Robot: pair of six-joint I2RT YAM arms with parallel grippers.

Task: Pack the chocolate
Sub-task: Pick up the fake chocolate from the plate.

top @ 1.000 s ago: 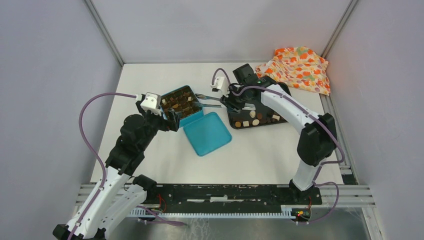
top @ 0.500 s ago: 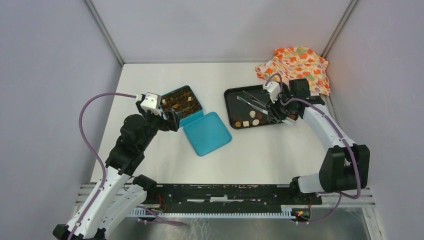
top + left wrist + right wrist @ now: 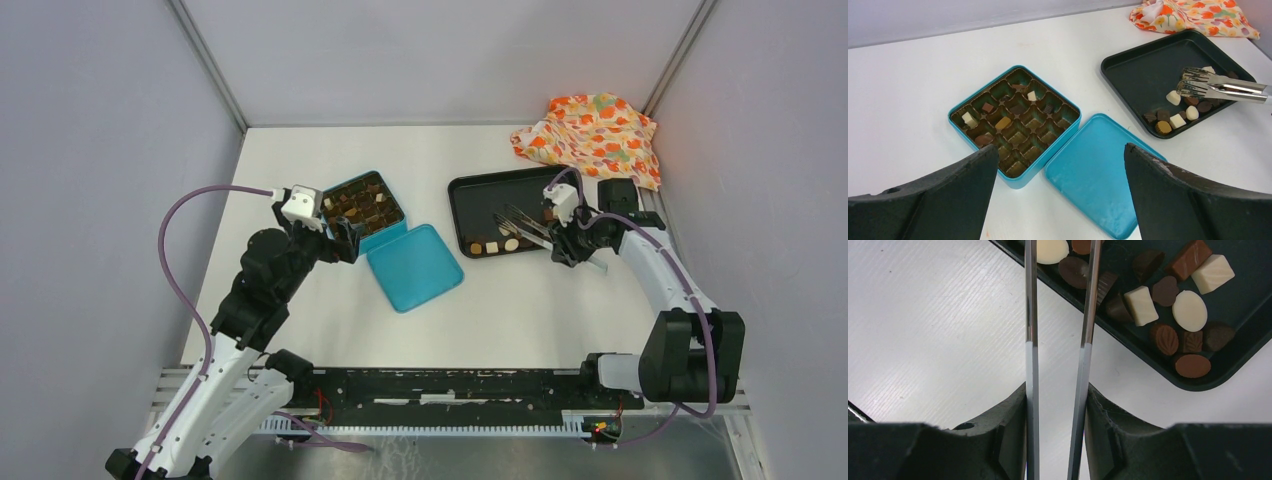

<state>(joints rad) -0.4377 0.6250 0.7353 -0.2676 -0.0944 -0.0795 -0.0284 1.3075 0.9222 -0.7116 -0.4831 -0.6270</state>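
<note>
Several chocolate point(image 3: 497, 245) pieces, dark, brown and cream, lie at the near edge of a black tray point(image 3: 480, 195). The right wrist view shows the chocolate point(image 3: 1168, 305) close up on the tray point(image 3: 1253, 300). My right gripper point(image 3: 572, 245) point(image 3: 1057, 395) is shut on metal tongs point(image 3: 520, 222) point(image 3: 1030, 340), whose tips hang open over the tray's pieces. The teal box point(image 3: 363, 205) point(image 3: 1015, 120) holds a few chocolates point(image 3: 1003, 122) in its brown compartments. My left gripper point(image 3: 345, 232) point(image 3: 1060, 155) stands open and holds nothing, just near of the box.
The teal lid point(image 3: 415, 267) point(image 3: 1098, 172) lies flat against the box's near right side. An orange flowery cloth point(image 3: 595, 135) point(image 3: 1198, 12) is bunched at the back right corner, behind the tray.
My right arm has carried the tongs from over the teal box rightwards to the black tray, then drawn back towards its near right edge. The left arm has not moved.
</note>
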